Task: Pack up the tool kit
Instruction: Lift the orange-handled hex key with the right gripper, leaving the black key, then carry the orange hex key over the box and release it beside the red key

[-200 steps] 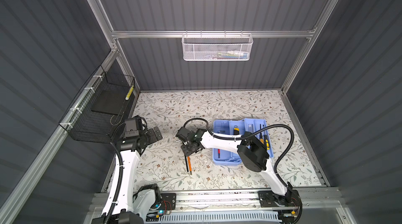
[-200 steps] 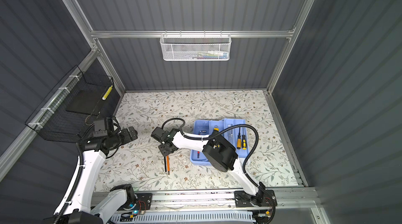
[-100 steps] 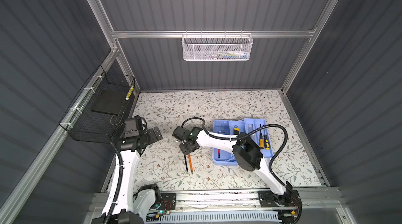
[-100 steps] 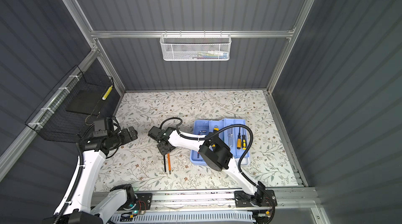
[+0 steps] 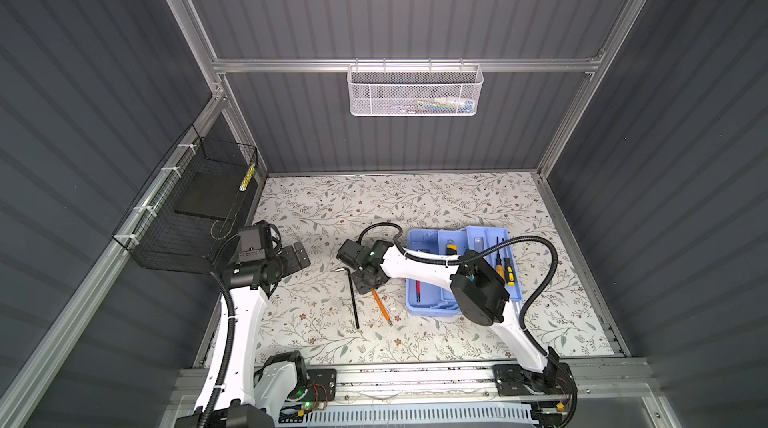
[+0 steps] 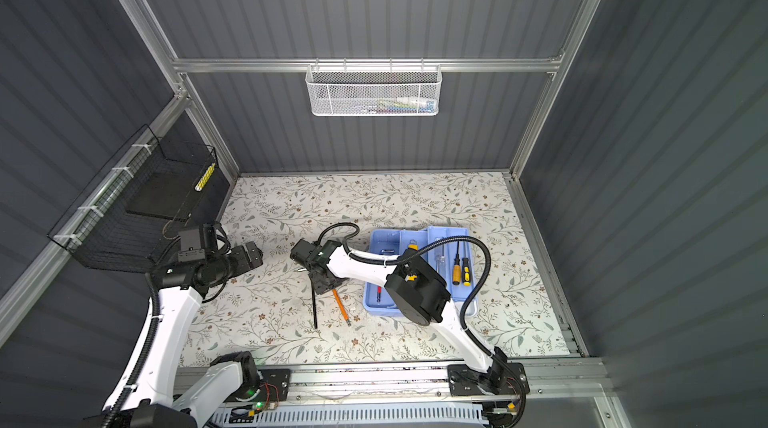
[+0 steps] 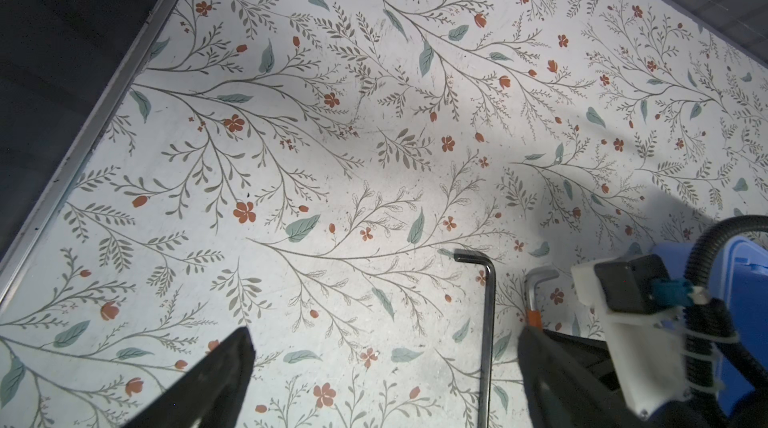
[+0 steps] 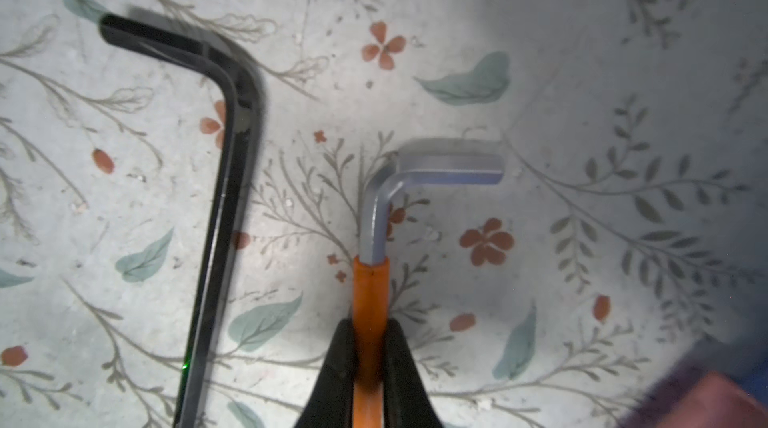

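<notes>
Right gripper (image 8: 369, 347) had closed in since a second before, pinching the orange-sleeved hex key (image 8: 371, 293).
The key lay on the floral table (image 5: 374, 205) just beside a black hex key (image 8: 220, 214). The light blue tool kit (image 5: 428, 313) sat open just right of them, holding screwdrivers (image 5: 508, 270). Left gripper (image 7: 386, 336) hung wide apart.

We note a table (image 5: 374, 197) covered in a floral print, enclosed by grey ribbed walls (image 5: 395, 2) on an aluminium frame (image 5: 291, 65). A white mesh basket (image 5: 415, 91) hangs from the rear rail. A few pale oblong items (image 5: 444, 104) lie at its right end, too small to identify. A black wire basket (image 5: 166, 239) hangs on the left wall. It holds a dark flat slab (image 5: 206, 199) and a yellow stick (image 5: 248, 178) against its table-side wall.
</notes>
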